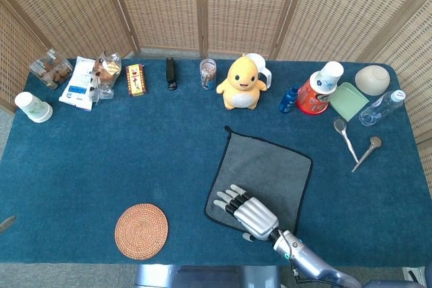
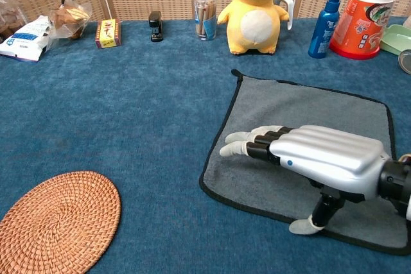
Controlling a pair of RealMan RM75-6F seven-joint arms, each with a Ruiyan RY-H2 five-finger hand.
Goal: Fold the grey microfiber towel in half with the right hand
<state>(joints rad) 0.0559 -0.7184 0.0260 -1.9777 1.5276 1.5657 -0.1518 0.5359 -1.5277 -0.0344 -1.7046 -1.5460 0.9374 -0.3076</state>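
Observation:
The grey microfiber towel (image 1: 270,168) (image 2: 302,120) with a black hem lies flat and unfolded on the blue table, right of centre and near the front edge. My right hand (image 1: 248,211) (image 2: 314,158) is stretched out over the towel's near left part, fingers straight and pointing left toward the hem. Its thumb hangs down to the towel's front edge. It holds nothing. Only a fingertip of my left hand is visible, at the left edge of the head view.
A round woven coaster (image 1: 141,231) (image 2: 54,220) lies at the front left. A yellow plush duck (image 1: 241,83) (image 2: 255,9) stands just behind the towel. Along the back are snacks, a jar, a blue spray bottle (image 2: 323,22), a red cup stack (image 1: 318,90), spoons (image 1: 346,137).

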